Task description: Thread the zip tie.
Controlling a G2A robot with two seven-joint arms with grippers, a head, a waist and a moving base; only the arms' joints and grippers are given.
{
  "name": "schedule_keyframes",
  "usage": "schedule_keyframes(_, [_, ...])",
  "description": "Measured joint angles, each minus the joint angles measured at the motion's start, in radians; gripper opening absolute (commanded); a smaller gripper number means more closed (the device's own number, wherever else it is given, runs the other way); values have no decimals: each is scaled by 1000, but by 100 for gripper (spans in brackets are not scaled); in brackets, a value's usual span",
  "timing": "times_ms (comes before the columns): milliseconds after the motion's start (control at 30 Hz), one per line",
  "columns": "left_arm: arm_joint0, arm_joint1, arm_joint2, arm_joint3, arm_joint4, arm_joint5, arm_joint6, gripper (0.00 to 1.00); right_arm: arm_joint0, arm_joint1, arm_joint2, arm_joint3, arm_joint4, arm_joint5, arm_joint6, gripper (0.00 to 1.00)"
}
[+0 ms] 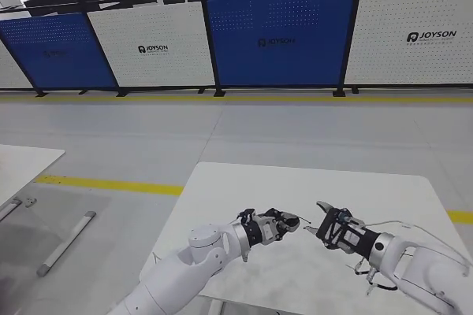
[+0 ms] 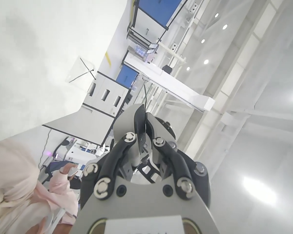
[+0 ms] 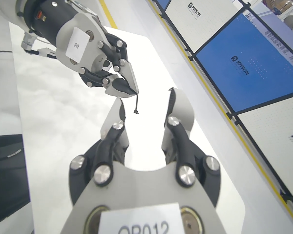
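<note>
1. While the left gripper (image 1: 294, 224) presses its fingers together on the zip tie (image 3: 136, 103), a short black end sticks out past their tips, in the lower middle of the top view, above the white table (image 1: 299, 181).
2. Facing it, the right gripper (image 1: 316, 217) has its fingers spread wide, and the tie's knobbed end hangs near that gap, touching neither finger.
3. Whether the end lies inside the gap cannot be told; the rest of the tie is hidden between the left pads.
</note>
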Motion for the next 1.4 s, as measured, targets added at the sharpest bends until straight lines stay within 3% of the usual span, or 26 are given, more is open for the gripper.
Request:
schedule_keyframes(67, [9, 2, 2, -4, 49, -21, -7, 0, -32, 12, 38, 18, 65, 0, -16, 100])
schedule_keyframes(200, [44, 11, 16, -24, 220, -92, -27, 0, -87, 30, 104, 56, 311, 0, 32, 100])
schedule_keyframes(333, [72, 14, 34, -35, 348, -151, -24, 0, -90, 33, 108, 67, 541, 0, 89, 100])
schedule_keyframes(567, [71, 14, 34, -35, 344, -149, -24, 0, -90, 33, 108, 66, 449, 0, 81, 100])
schedule_keyframes(667, [76, 12, 34, -40, 358, -183, -15, 0, -98, 28, 105, 84, 494, 0, 69, 100])
schedule_keyframes(800, [97, 9, 31, -44, 393, -271, -11, 0, -61, 9, 73, 162, 810, 0, 133, 100])
schedule_keyframes(1033, [117, 5, 38, -46, 458, -325, 15, 0, 32, -39, 11, 312, 1293, 0, 387, 100])
schedule_keyframes(1100, [117, 5, 38, -46, 458, -325, 15, 0, 30, -39, 12, 307, 1321, 0, 374, 100])
schedule_keyframes(1267, [117, 5, 38, -46, 455, -326, 16, 0, 29, -38, 13, 306, 1251, 0, 361, 100])
schedule_keyframes(1400, [121, -4, 42, -47, 471, -382, 56, 0, 17, -48, 1, 333, 1318, 5, 387, 100])
